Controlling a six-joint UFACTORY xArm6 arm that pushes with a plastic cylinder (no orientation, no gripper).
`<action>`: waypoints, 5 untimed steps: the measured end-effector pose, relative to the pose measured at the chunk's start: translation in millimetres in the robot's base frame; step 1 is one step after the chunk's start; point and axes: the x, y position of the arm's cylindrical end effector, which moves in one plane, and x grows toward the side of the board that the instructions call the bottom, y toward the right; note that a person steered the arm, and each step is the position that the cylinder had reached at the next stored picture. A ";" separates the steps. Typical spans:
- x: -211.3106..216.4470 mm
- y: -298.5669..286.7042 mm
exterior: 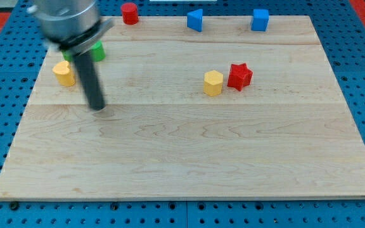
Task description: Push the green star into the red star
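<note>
The red star [239, 76] lies right of the board's middle, close to a yellow hexagon block [213, 83] on its left. A green block [96, 51] shows at the upper left, mostly hidden behind the arm; its shape cannot be made out. My tip [97, 106] rests on the board below the green block and to the lower right of a yellow heart-shaped block [63, 73]. The tip is far left of the red star.
A red cylinder [129, 13] stands at the top edge. A blue triangular block [195, 19] and a blue cube [260, 19] lie along the top edge. The wooden board [189, 158] sits on a blue pegboard table.
</note>
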 end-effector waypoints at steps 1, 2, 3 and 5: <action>-28.0 -107.8; -105.1 -96.7; -146.1 -43.6; -181.4 -69.4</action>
